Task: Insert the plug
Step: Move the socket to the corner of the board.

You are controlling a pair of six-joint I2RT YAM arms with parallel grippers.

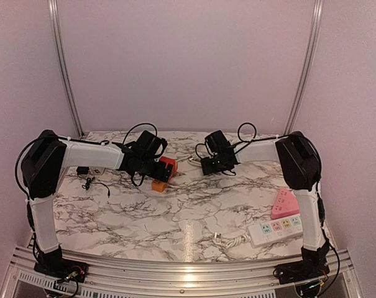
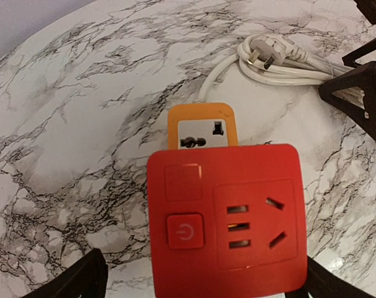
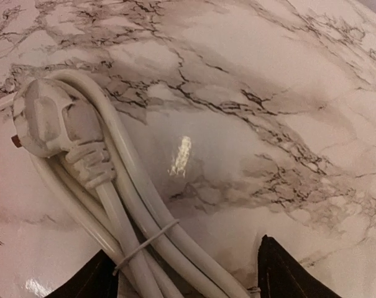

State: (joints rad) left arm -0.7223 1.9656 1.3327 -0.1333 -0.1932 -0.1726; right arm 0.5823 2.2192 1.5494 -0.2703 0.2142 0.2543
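Currently your left gripper (image 2: 203,287) stands wide, one finger on each side of the red socket block (image 2: 225,223); bare table shows between the block and the left finger, and the right finger is just beside the block's edge. The block has a power button and socket holes facing up. Its far edge overlaps an orange socket (image 2: 203,127). Your right gripper (image 3: 184,279) has its fingers apart over the white cable (image 3: 132,205). The bundle runs between them, close to the left finger, with bare table before the right one, so nothing is clamped. A thin band ties the cable loops together. The plug (image 3: 51,118) lies on its side on the marble table (image 1: 144,211) at the end of that bundle, beyond the orange socket and not touching it. Near the right arm's base lie a pink power strip (image 1: 284,203) and a white power strip (image 1: 276,230).
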